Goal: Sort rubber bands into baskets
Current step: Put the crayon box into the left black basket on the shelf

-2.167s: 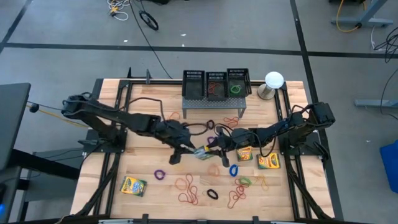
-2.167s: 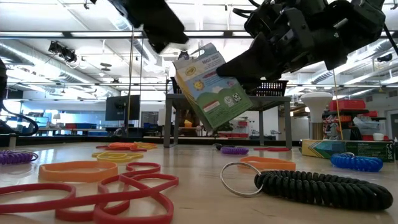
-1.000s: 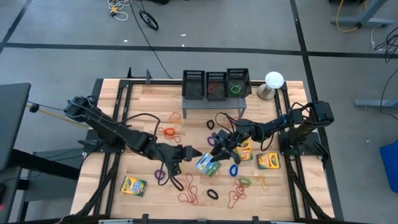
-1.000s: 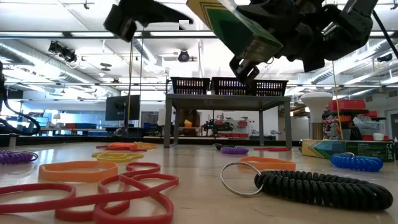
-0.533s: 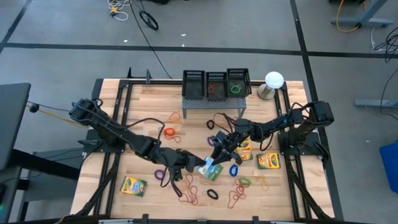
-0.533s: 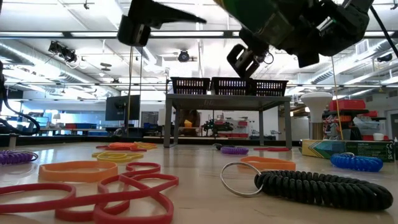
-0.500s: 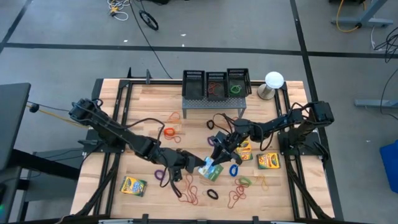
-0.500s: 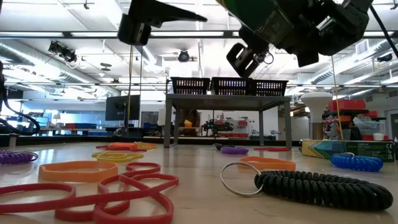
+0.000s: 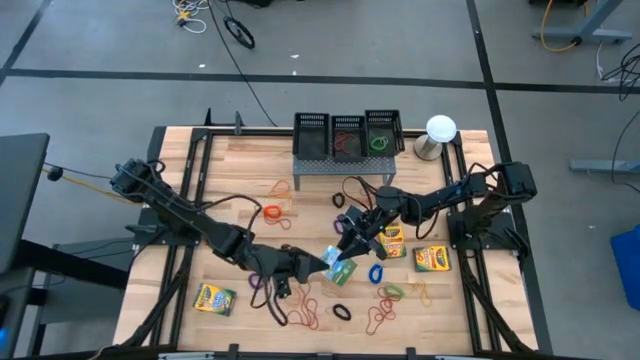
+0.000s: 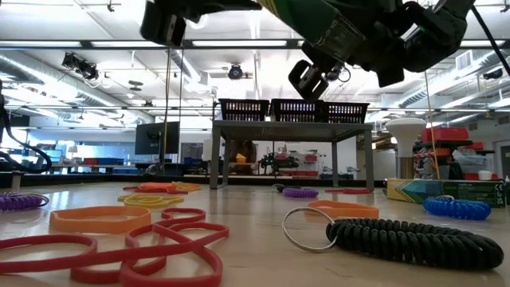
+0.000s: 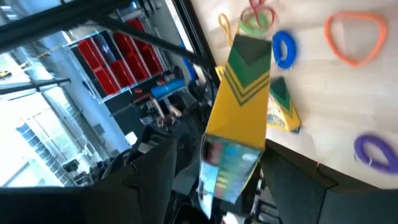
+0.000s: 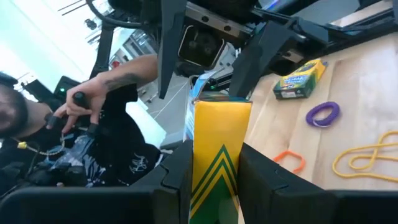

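Right hand (image 9: 345, 247) grips crayon box (image 9: 338, 267) aloft mid-tabletop; left hand (image 9: 318, 262), at its 9 o'clock, spread wide for handover.

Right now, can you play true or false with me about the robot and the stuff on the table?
1. The right gripper is holding a crayon box up off the table. True.
2. The left gripper is squeezed tight on that same box. False: its fingers stand open on either side of the box's far end.
3. All three baskets sit on the grey stand at the back of the table. True.
4. Every rubber band is already sorted. False: many rubber bands lie loose on the wooden table.
5. The coiled black band hangs from a gripper. False: it lies on the table.
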Action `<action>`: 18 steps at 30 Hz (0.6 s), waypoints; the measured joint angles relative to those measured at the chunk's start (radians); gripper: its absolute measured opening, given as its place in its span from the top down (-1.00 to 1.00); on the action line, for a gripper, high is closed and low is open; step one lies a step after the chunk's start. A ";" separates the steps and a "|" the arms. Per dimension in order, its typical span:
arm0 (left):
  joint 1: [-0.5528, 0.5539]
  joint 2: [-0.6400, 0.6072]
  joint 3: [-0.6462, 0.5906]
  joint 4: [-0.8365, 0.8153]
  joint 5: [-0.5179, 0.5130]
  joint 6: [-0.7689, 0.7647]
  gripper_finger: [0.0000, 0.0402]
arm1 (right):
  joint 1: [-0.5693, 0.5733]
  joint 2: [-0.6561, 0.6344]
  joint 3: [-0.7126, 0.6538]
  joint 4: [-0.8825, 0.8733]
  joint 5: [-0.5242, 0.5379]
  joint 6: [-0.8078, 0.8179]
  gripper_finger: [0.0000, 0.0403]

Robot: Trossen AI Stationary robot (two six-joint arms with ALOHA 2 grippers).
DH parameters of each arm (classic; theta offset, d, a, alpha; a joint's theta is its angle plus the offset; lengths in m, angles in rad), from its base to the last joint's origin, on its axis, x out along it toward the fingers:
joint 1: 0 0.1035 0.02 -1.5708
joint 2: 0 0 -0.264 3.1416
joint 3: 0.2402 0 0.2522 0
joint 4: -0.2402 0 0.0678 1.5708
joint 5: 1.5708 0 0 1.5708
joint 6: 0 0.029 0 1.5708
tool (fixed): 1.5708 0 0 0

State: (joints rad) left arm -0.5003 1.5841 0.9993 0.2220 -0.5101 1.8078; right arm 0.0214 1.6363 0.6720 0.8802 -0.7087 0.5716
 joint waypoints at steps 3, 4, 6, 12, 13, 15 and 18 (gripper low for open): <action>0.005 0.005 0.000 -0.012 0.020 0.008 -0.18 | -0.007 0.000 0.000 -0.004 -0.001 0.001 0.50; 0.008 0.006 0.000 -0.013 0.019 0.019 -0.18 | -0.008 0.000 0.000 -0.003 0.000 0.005 0.50; 0.018 0.007 0.000 -0.014 0.022 0.037 -0.18 | -0.008 0.000 0.000 -0.002 0.000 0.018 0.50; 0.038 0.007 0.000 -0.012 0.047 0.036 -0.12 | -0.007 0.000 0.000 -0.002 -0.002 0.027 0.50; 0.041 0.007 0.000 -0.012 0.047 0.035 -0.09 | -0.007 0.000 0.000 -0.002 -0.003 0.026 0.50; 0.044 0.007 0.000 -0.012 0.050 0.032 0.00 | -0.007 0.000 0.000 -0.002 -0.001 0.025 0.50; 0.043 0.007 0.000 -0.014 0.049 0.021 0.16 | -0.007 0.000 0.000 -0.002 0.001 0.018 0.50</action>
State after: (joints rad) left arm -0.4574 1.5909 0.9993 0.2077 -0.4614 1.8290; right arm 0.0143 1.6363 0.6720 0.8784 -0.7074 0.5894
